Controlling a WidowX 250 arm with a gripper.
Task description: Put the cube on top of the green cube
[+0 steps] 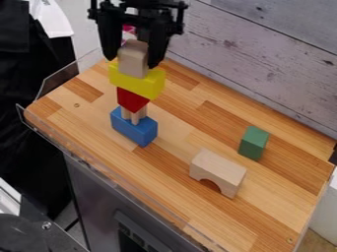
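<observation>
The gripper (135, 54) hung over the top of a tower, its fingers clamped on the wooden cube (133, 60), one on each side. The cube sat between the fingers, right at the yellow block (145, 84); whether it touched that block could not be told. Below the gripper, under the yellow block, came the red block (131, 100), then light wooden pegs (137, 115), then the blue block (134, 127) as the base. Well apart from the gripper, lower and to its right in the view, the wooden arch (217, 170) stood on the table (276, 197), its cutout at the bottom. The green cube (252, 143) also stood on the table, well to the gripper's right and lower, near the arch but not touching it.
</observation>
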